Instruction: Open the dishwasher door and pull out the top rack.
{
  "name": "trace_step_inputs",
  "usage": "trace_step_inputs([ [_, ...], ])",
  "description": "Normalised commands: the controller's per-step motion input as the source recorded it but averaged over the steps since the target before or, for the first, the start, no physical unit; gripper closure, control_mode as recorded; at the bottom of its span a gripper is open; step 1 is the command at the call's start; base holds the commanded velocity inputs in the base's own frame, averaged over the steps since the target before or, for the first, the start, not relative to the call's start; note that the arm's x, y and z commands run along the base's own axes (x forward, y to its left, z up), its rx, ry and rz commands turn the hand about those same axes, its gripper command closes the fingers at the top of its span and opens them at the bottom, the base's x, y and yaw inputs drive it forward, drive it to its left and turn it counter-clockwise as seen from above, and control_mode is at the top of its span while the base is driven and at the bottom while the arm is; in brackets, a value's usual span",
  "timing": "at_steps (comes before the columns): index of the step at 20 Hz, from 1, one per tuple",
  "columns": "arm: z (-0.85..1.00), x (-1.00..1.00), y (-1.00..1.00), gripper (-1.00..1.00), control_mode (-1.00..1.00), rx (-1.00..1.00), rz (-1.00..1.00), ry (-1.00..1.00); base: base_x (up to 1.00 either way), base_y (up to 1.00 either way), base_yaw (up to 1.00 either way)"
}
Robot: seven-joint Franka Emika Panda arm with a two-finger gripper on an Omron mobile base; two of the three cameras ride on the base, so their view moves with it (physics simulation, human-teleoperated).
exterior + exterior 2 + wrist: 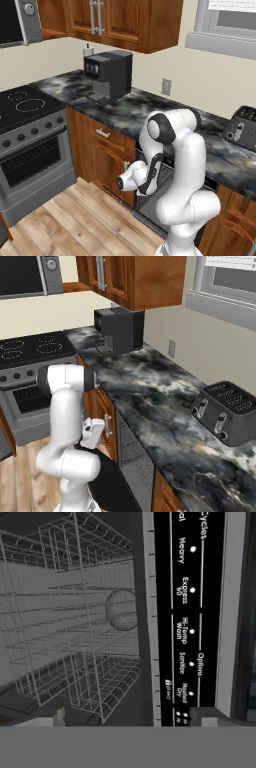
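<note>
Already the dishwasher door [112, 483] hangs open under the tabletop [150, 401]. Inside the cavity, the top rack [70, 622] is not yet pulled; the hand [127, 714] faces it, fingers spread, empty.

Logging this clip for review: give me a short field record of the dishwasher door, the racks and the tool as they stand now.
door: flat black dishwasher door is open, lowered toward the floor
control strip: black panel with white cycle labels runs beside the opening
rack: grey wire-grid rack sits inside the tub, not yet pulled out
tool: tool open, holding nothing, pointed into the dishwasher
counter: dark marble counter above the opening
</note>
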Motion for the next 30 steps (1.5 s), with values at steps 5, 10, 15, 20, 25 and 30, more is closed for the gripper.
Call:
trace_step_inputs([
  [5, -0.09, 0.51, -0.14, -1.0, -1.0, -0.01, 0.0, 0.0, 0.0, 0.0, 0.0],
  [10, -0.28, 0.49, -0.09, -1.0, -1.0, 0.0, 0.0, 0.02, 0.0, 0.0, 0.0],
  [15, -0.5, 0.38, -0.06, -1.0, -1.0, -0.03, 0.0, 0.03, 0.0, 0.0, 0.0],
  [20, -0.52, 0.31, -0.03, -1.0, -1.0, -0.07, 0.0, 0.0, 0.0, 0.0, 0.0],
  [25, -0.28, 0.25, -0.07, -1.0, -1.0, -0.12, 0.01, 0.0, 0.0, 0.0, 0.0],
  [30, -0.15, 0.21, -0.15, -1.0, -1.0, -0.09, 0.0, 0.0, 0.0, 0.0, 0.0],
])
